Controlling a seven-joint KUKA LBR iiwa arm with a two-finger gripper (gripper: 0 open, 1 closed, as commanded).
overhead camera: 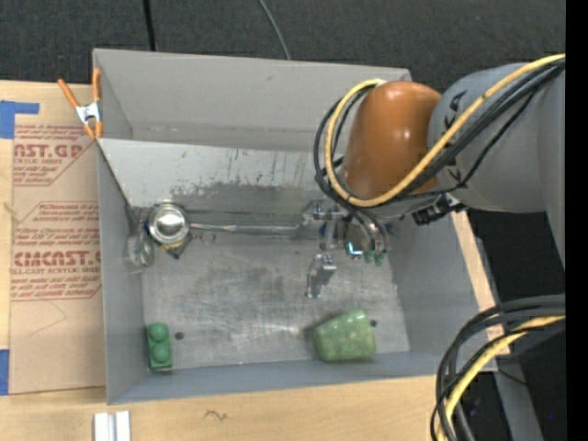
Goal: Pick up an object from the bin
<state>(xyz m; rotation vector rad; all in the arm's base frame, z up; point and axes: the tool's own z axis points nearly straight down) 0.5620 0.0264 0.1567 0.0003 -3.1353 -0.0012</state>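
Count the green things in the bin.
2. A small green block in the lower-left corner; a larger pale green lump by the lower wall, right of middle. A green speck under the arm is unclear; more may be hidden there.

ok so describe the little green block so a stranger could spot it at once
In the grey metal bin, go to the lower left corner of the view. The small green block lies there by the wall. It is darker and narrower than the pale green lump along the same edge, with two round bumps on top.
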